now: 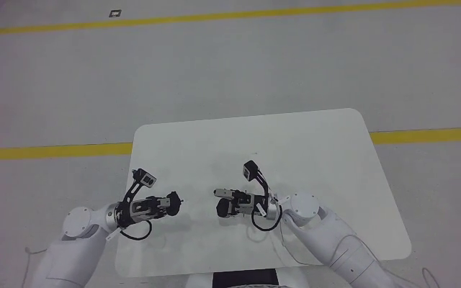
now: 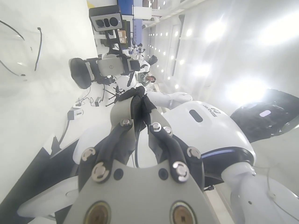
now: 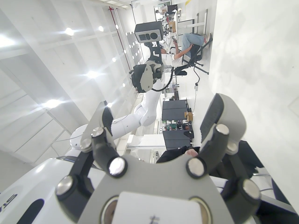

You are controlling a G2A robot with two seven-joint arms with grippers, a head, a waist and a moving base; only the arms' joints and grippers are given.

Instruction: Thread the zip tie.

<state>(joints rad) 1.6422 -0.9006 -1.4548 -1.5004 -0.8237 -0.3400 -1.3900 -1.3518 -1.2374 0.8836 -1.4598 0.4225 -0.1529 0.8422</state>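
My left gripper hangs above the near left part of the white table and is shut on a thin black zip tie, whose strap runs back between the fingers toward the wrist. In the top view the left gripper points at my right gripper, a short gap away. My right gripper stands open with nothing between its fingers. It faces the left gripper, and from the left wrist it appears head-on as the right gripper.
Thin dark strips show against the white table to the left of the right gripper, in the left wrist view. The table's near edge lies just behind both arms. A yellow floor line runs past the far side.
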